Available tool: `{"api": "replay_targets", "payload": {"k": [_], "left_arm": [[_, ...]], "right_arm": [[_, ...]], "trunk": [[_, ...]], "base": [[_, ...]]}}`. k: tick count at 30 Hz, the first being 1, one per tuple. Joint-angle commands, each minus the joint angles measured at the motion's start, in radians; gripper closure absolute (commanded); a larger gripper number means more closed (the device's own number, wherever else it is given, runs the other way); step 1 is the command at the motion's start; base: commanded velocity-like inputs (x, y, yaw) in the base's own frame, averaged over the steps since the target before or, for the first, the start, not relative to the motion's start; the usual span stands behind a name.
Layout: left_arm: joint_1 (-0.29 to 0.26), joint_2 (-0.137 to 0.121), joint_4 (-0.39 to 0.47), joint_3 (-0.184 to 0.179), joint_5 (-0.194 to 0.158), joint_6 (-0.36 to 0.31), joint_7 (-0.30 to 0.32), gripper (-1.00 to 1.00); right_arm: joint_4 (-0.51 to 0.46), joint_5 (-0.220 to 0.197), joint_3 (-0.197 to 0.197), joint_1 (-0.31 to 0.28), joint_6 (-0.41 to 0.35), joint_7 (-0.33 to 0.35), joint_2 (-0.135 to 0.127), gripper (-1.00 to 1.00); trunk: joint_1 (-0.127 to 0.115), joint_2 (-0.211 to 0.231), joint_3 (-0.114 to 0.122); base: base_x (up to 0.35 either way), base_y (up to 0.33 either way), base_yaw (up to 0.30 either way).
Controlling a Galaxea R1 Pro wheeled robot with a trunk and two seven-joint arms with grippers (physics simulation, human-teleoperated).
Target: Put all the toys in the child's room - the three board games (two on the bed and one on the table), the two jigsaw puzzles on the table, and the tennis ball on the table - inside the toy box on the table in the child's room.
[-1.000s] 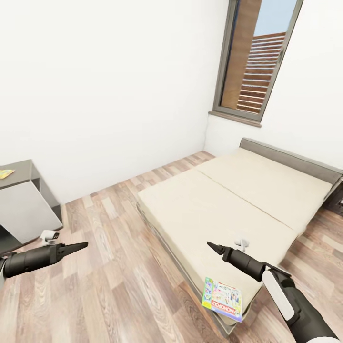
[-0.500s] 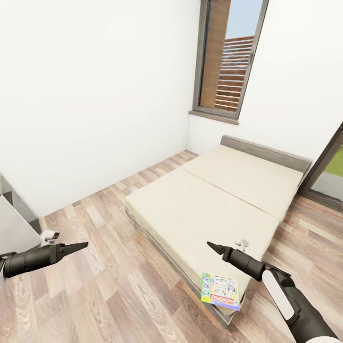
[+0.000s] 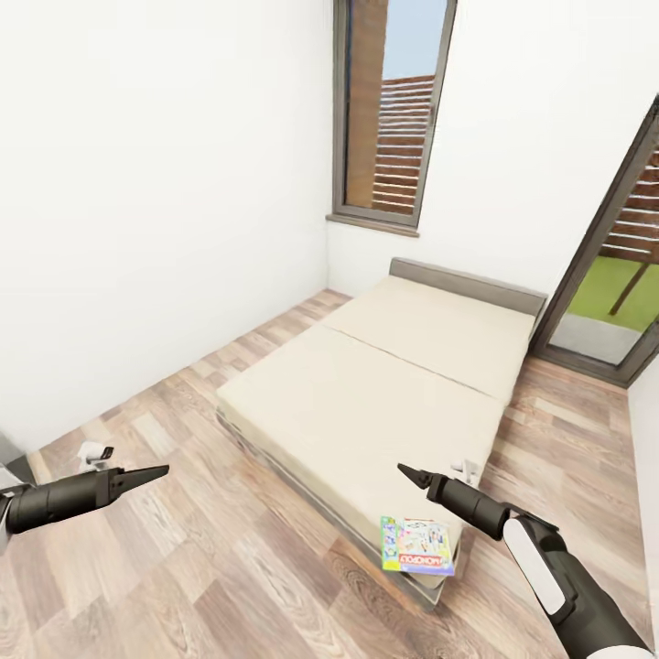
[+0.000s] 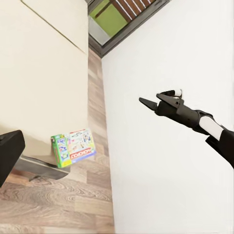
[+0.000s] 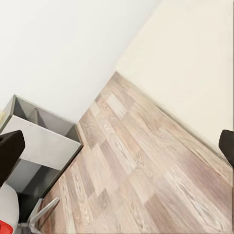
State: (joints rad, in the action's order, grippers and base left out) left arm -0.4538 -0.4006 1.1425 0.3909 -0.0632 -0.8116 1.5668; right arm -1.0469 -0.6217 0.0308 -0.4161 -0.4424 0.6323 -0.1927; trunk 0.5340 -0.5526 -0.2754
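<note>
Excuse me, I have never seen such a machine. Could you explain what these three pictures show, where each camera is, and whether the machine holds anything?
This is a simulated robot with two arms. The large picture comes from a camera on its head, looking down: the left gripper and the right gripper are the dark pointed tips, both open and holding nothing. Ahead stands the bed with a beige mattress on a wood-plank floor. One board game, a colourful Monopoly box, lies on the bed's near corner, partly over the edge.

The other two pictures come from cameras on the wrists. The left wrist view looks sideways at the same board game and at the right arm. The right wrist view shows floor, the mattress and a grey shelf unit.
</note>
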Motion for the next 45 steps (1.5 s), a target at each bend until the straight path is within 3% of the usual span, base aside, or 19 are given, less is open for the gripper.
{"api": "replay_targets", "payload": {"k": [1,22,45], "left_arm": [[0.000,0.000,0.000,0.000,0.000,-0.011,0.004,-1.00],[0.000,-0.001,0.000,0.001,0.000,-0.011,0.004,-1.00],[0.000,-0.001,0.000,0.000,0.000,-0.011,0.004,-1.00]], "right_arm": [[0.001,-0.010,0.001,-0.001,-0.008,-0.002,-0.001,-1.00],[0.002,-0.010,0.001,-0.001,-0.009,-0.003,-0.001,-1.00],[0.004,-0.010,0.001,-0.001,-0.009,-0.003,-0.001,-1.00]], "trunk": [[0.000,-0.001,-0.001],[0.000,-0.001,0.007],[0.000,-0.001,0.016]], "base": [[0.000,0.038,-0.278],[0.000,0.011,-0.278],[0.000,0.127,-0.278]]}}
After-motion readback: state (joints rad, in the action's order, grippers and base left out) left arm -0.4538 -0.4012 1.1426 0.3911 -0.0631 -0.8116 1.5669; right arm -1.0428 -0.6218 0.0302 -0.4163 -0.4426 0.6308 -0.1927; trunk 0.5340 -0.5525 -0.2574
